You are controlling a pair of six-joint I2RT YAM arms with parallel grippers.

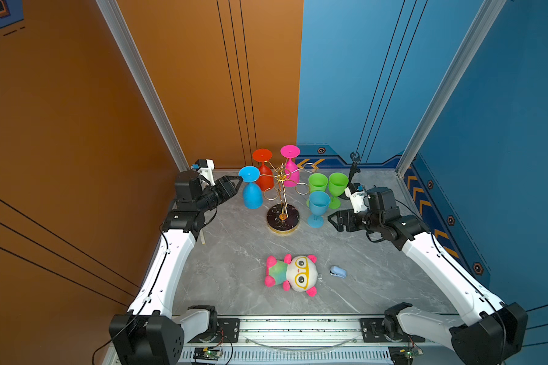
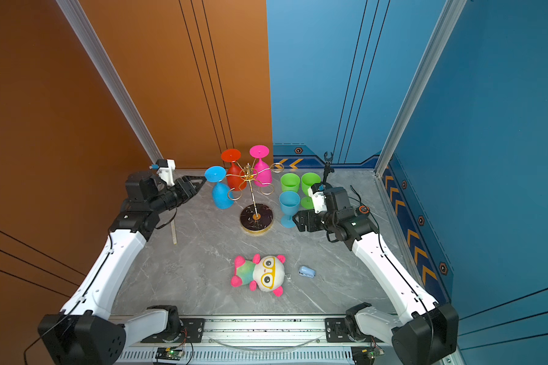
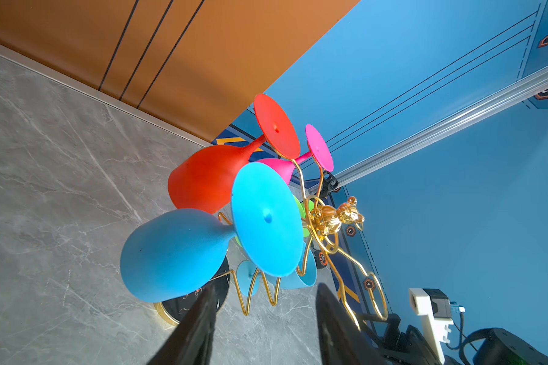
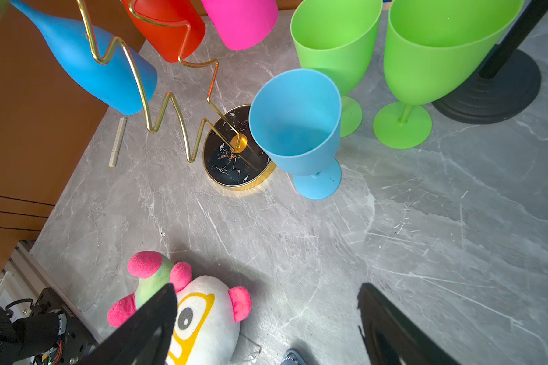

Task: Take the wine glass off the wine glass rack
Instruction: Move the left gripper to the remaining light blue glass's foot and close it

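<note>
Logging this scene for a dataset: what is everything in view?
rack: one, gold with black base, mid-table
hanging glasses: three, blue, red, pink, upside down on rack
standing glasses: three, two green, one blue, right of rack
plush toy: one, white-pink-green, table front
stapler-like item: one, light blue, right of toy
stand: one, black, behind green glasses
stick: one, pale, left table edge
table: one, grey marble
left hand: one, black, open, near hanging blue glass
right hand: one, black, open, near standing blue glass
</note>
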